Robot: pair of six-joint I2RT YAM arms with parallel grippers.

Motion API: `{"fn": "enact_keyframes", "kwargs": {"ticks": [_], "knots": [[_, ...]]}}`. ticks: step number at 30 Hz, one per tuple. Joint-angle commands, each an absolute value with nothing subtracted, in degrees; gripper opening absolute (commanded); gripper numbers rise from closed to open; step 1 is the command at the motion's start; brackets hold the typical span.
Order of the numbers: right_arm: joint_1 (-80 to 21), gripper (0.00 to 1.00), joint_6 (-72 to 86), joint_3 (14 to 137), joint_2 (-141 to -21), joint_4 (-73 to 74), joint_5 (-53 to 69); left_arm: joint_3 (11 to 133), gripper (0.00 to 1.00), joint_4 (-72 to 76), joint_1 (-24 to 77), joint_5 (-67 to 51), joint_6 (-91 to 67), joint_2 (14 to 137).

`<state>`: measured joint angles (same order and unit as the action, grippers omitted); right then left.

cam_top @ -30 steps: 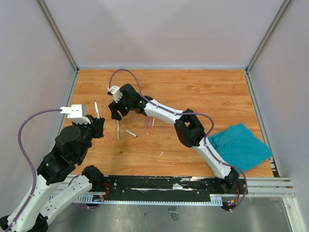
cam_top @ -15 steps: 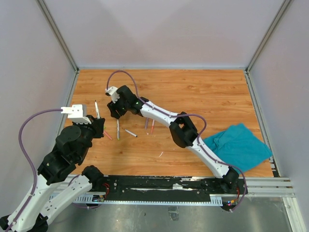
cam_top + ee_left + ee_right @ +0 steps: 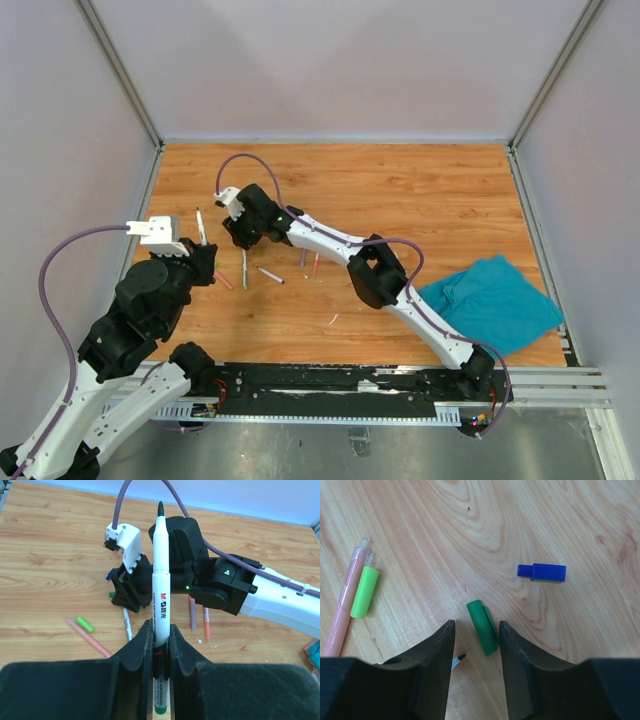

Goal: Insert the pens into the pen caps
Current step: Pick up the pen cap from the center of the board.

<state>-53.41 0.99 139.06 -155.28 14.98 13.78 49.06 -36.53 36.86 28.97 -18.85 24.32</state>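
1. The left gripper [image 3: 160, 630] clenched a slim white plastic marker pen [image 3: 160, 580] upright, dark tip raised, seemingly presented for capping.
2. The right gripper [image 3: 476, 626] hung unclosed astride a short dark-green plastic cap [image 3: 482, 627] on the wooden table [image 3: 470, 520], apparently lined up to grasp it.
3. Three caps showed: dark-green, a blue cap [image 3: 542, 572] and a lime cap [image 3: 364, 591]. About five loose pens, one a pale pink pen [image 3: 343, 607], lay nearby.
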Motion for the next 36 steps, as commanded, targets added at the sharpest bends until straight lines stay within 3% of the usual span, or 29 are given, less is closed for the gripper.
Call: {"fn": "enact_keyframes", "kwargs": {"ticks": [1, 8, 15, 21, 29, 36], "knots": [[-54.57, 0.40, -0.56, 141.41, -157.47, 16.84, 11.42, 48.43, 0.01, -34.76, 36.31, 30.11, -17.93, 24.19], [-54.93, 0.28, -1.74, 141.55, -157.81, 18.03, 10.71, 48.34, 0.01, -34.63, 35.95, 30.21, -17.93, 24.09], [-55.46, 0.08, -4.99, 141.19, -156.63, 18.85, 9.00, 48.25, 0.01, -34.63, 35.77, 30.43, -18.01, 23.93], [-55.41, 0.01, -10.15, 141.10, -153.49, 18.37, 12.76, 48.12, 0.00, -34.64, 35.61, 30.95, -18.04, 23.03], [-55.24, 0.01, -14.54, 133.24, -141.24, 13.87, 14.25, 47.90, 0.00, -34.63, 35.42, 31.92, -18.18, 21.59], [-53.88, 0.00, -13.58, 112.56, -125.70, 9.65, 15.20, 47.86, 0.00, -34.63, 35.33, 31.83, -18.18, 21.36]]}}
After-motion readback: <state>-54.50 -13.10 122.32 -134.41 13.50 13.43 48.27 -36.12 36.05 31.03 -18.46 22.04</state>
